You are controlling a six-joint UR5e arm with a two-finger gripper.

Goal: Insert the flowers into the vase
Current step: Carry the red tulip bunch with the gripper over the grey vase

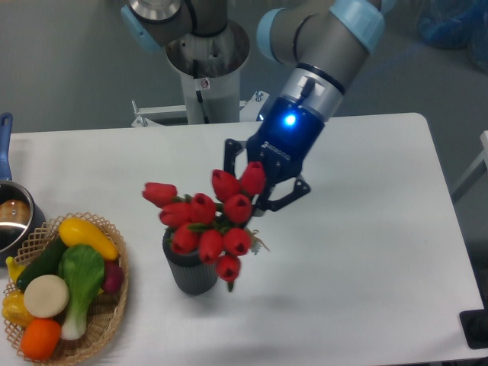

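The flowers [207, 221], a bunch of red tulip buds with green leaves, hang in the air held by my gripper [255, 194], which is shut on their stems. The stems are hidden behind the buds and fingers, except for their ends, which show just right of the buds. The buds sit over the mouth of the vase [191, 271], a dark grey ribbed cylinder standing upright on the white table. Most of the vase's mouth is hidden by the blooms; only its lower wall shows. Whether the stems touch the vase I cannot tell.
A wicker basket [103, 332] of toy vegetables and fruits stands at the front left. A metal pot [11, 221] with a blue handle sits at the left edge. The robot's base column [204, 72] rises behind the table.
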